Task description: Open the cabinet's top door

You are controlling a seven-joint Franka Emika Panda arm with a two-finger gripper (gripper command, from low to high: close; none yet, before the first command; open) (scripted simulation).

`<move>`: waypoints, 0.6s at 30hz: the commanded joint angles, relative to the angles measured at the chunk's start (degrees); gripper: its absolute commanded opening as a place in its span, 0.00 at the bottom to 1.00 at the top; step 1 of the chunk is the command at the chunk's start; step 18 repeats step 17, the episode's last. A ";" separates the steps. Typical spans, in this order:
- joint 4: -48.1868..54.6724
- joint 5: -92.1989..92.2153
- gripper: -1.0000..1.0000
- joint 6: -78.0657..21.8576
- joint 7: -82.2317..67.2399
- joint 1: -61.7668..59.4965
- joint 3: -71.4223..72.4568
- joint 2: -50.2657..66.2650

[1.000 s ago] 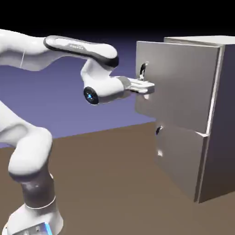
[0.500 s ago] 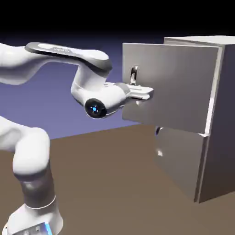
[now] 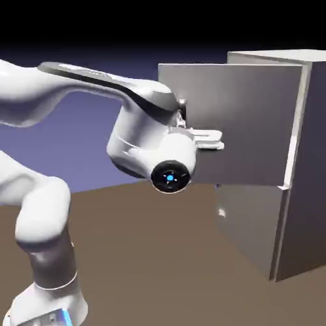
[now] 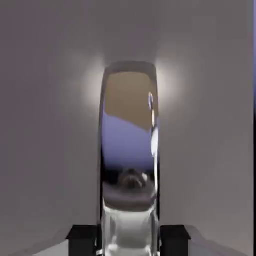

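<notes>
The hand (image 3: 213, 139) sits at the handle (image 4: 129, 150) of the top door (image 3: 255, 121), and the hand view shows its two grey fingertips (image 4: 82, 235) drawn in close on either side of the shiny curved bar, so I judge the handle to be pinched between them. The top door stands swung well out from the cabinet (image 3: 309, 165), its free edge toward the exterior view's left and its hinge side against the cabinet's front corner; the shorter lower door (image 3: 248, 226) below it lies flush and shut. The main risk from here is the grip slipping: the handle is smooth and rounded, and if the arm pulls in a straight line rather than along the door's arc, the bar could slide out of the fingers and the door would stop short. A second risk is the bulky wrist (it already hangs close in front of the panel) knocking the door's face or edge as the swing widens. As for what the cabinet holds, I cannot tell, since the open panel and the arm cover the opening from this side and nothing of the interior shows; the brown floor (image 3: 159, 255) carries the cabinet
</notes>
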 commanded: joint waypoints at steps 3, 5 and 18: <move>5.02 -4.41 0.00 -7.54 -1.42 1.49 -5.02 5.30; 8.67 -6.72 0.00 -12.52 -2.57 2.75 -8.15 9.08; 29.38 -12.24 0.00 -38.92 -11.54 7.74 -20.76 31.74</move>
